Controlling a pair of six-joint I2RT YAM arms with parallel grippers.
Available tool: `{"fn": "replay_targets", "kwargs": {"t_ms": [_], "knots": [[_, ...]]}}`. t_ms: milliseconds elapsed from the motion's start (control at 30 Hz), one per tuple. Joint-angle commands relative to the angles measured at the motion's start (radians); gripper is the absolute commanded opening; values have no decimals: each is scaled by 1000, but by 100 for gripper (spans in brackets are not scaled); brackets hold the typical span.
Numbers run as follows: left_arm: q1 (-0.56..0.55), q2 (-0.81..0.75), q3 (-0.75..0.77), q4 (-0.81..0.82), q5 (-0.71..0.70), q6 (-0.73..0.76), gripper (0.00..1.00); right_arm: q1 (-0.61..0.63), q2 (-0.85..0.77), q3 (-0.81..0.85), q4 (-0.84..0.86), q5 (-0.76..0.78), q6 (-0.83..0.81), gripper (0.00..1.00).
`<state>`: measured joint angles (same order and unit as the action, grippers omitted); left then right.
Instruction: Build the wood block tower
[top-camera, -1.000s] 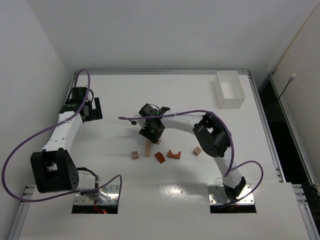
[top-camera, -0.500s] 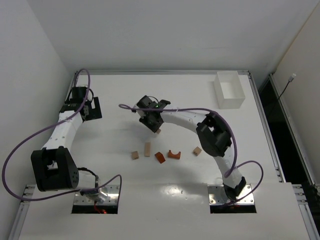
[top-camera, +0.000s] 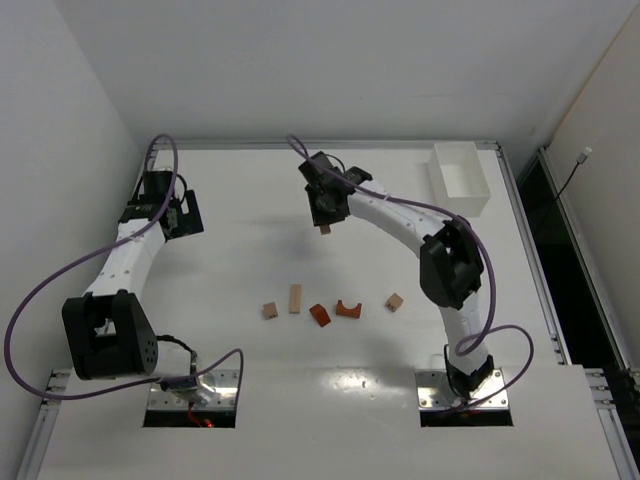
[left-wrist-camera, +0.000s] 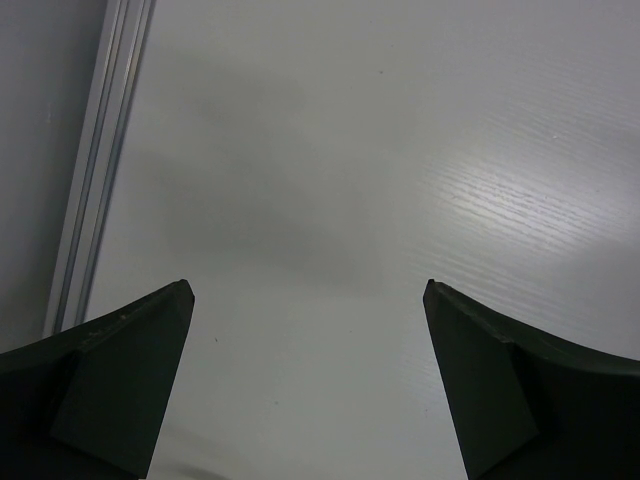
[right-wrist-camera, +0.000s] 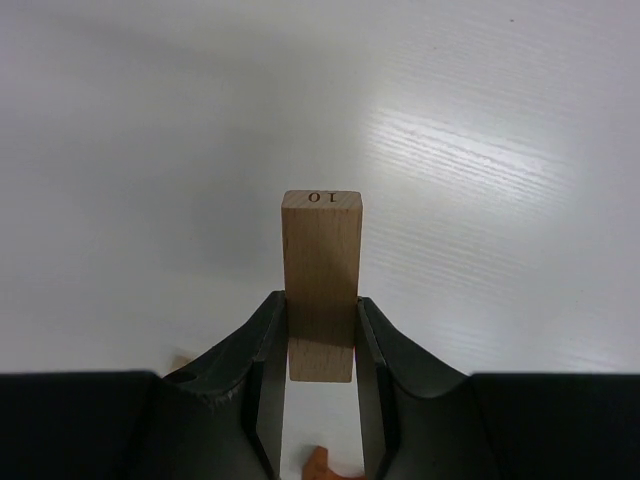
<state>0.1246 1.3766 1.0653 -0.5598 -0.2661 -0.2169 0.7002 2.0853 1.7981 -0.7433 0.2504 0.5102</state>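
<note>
My right gripper (top-camera: 324, 222) is shut on a pale tan wooden bar (right-wrist-camera: 321, 270) marked "10" and holds it above the far middle of the table; the bar's tip shows in the top view (top-camera: 325, 229). No tower stands. Loose pieces lie in a row nearer the bases: a tan cube (top-camera: 269, 311), a tan bar (top-camera: 295, 298), an orange wedge (top-camera: 319, 315), an orange arch (top-camera: 347, 309) and another tan cube (top-camera: 395, 301). An orange piece (right-wrist-camera: 322, 465) peeks in at the bottom of the right wrist view. My left gripper (left-wrist-camera: 306, 300) is open and empty over bare table at the far left (top-camera: 186, 215).
A white rectangular tray (top-camera: 459, 180) stands at the far right corner. A metal rail (left-wrist-camera: 105, 150) runs along the table's left edge close to my left gripper. Purple cables loop off both arms.
My right gripper has lifted the tan bar away from the row of pieces and carried it toward the far side of the table. The left arm has not moved.
</note>
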Motion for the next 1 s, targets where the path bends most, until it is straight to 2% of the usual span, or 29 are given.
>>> {"fn": "replay_targets", "kwargs": {"t_ms": [0, 200, 600, 800, 967], "knots": [[14, 1, 28, 18, -5, -15, 100, -48, 53, 82, 5, -36, 168, 0], [14, -19, 9, 28, -5, -15, 100, -94, 157, 133, 15, -45, 191, 0], [14, 21, 27, 28, -16, -6, 100, -103, 202, 104, 36, -57, 172, 0], [14, 42, 38, 37, -16, -15, 100, -103, 148, -40, 48, -66, 182, 0], [14, 42, 38, 46, -7, -15, 100, -113, 150, -52, 48, -66, 182, 0]]}}
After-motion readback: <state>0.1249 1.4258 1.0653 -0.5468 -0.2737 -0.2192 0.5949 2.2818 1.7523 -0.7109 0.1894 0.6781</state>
